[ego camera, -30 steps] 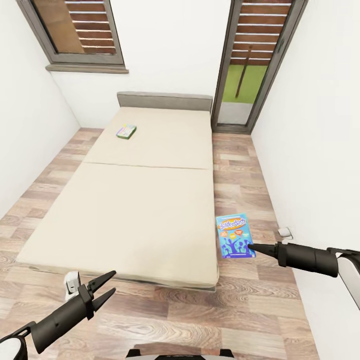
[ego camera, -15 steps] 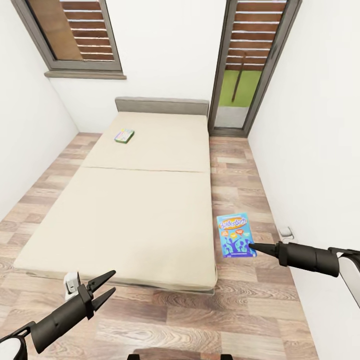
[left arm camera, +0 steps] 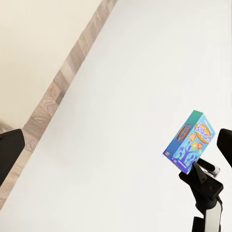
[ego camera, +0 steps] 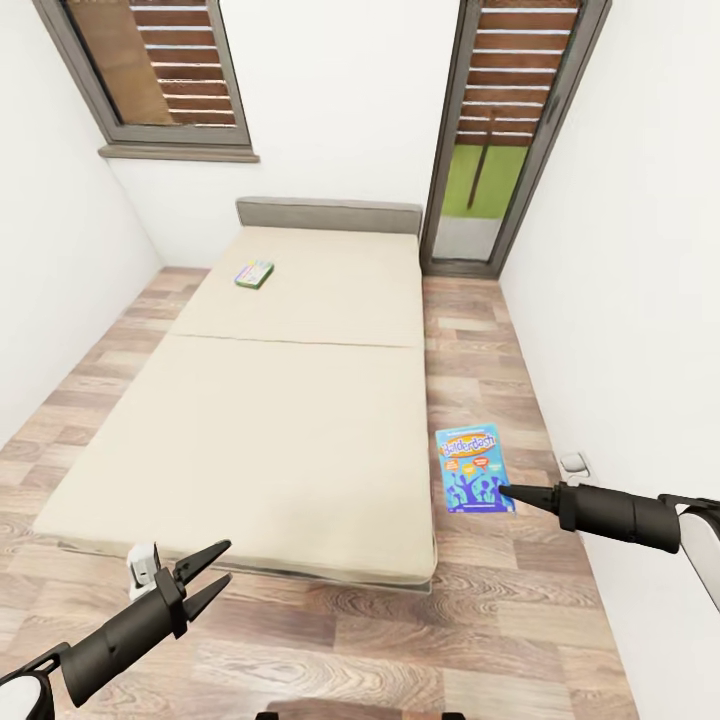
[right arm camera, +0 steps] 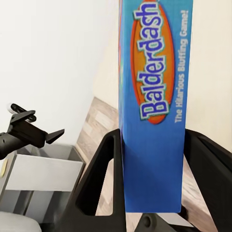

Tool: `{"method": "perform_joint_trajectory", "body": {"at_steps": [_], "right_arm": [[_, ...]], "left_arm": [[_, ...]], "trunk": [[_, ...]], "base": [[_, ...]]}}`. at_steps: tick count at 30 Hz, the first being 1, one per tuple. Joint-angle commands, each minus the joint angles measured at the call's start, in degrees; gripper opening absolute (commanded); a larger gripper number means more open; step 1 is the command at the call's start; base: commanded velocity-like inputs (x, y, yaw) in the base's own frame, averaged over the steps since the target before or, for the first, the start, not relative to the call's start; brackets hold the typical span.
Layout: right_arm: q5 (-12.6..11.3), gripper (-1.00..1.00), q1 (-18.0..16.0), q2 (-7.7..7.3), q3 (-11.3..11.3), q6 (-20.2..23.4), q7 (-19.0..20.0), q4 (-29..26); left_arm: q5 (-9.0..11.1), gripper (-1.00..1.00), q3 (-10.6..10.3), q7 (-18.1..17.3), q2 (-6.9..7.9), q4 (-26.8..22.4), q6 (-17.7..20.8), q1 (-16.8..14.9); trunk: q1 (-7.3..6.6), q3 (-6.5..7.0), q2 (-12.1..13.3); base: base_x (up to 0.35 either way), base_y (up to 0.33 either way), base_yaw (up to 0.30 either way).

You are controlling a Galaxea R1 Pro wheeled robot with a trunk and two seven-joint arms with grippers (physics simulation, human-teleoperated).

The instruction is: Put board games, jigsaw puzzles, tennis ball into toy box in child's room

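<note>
2 black fingers of the right claw point(ego camera: 507, 490) were clamped on the lower end of a blue Balderdash board game point(ego camera: 471, 469), one pad on each broad side of the flat box, as the right wrist view showed point(right arm camera: 153, 104). The box was held upright off the wooden floor point(ego camera: 480, 620), in the aisle between the bed point(ego camera: 280, 400) and the white right-hand wall point(ego camera: 640, 300). Its glossy printed face carried an orange oval with blue lettering above blue figures.

The left claw point(ego camera: 206, 573) hung over the floor just short of the foot of the bed, its 2 tapered fingers spread apart with nothing between them. In the left wrist view the held box point(left arm camera: 189, 141) showed tilted against the white wall, with the right claw point(left arm camera: 199, 170) under it.

A 2nd, smaller board game point(ego camera: 254, 273), a flat rectangle with a green edge and pale printed top, lay on the far half of the bed near the headboard point(ego camera: 328, 215), well apart from both claws. The mattress was a smooth beige slab with 1 seam across its middle. Beyond it stood a grey-framed window point(ego camera: 150, 80) with brown slats and a tall glazed door point(ego camera: 500, 130) showing green outside. The floor was plank-patterned wood in grey-brown tones.
</note>
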Motion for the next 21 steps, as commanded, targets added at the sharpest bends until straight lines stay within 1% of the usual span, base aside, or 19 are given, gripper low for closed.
{"method": "perform_joint_trajectory", "body": {"at_steps": [1, 8, 21], "right_arm": [[0.2, -1.0, -0.04, -0.01, -0.04, 0.16, 0.35, 0.0], [0.2, -1.0, -0.1, -0.02, -0.07, 0.16, 0.33, 0.0], [0.2, -1.0, -0.18, -0.08, 0.08, 0.16, 0.32, -0.02]], "left_arm": [[0.01, 1.0, 0.08, -0.1, 0.0, -0.03, 0.24, 0.0], [0.01, 1.0, 0.13, -0.13, -0.04, -0.03, 0.23, 0.0], [0.01, 1.0, 0.17, -0.2, -0.03, -0.03, 0.24, 0.0]], "trunk": [[0.03, -0.03, -0.09], [0.03, 0.29, -0.09], [0.03, 0.86, -0.09]], "base": [[0.0, 0.0, 0.159], [0.0, 0.0, 0.206], [0.0, 0.0, 0.257]]}}
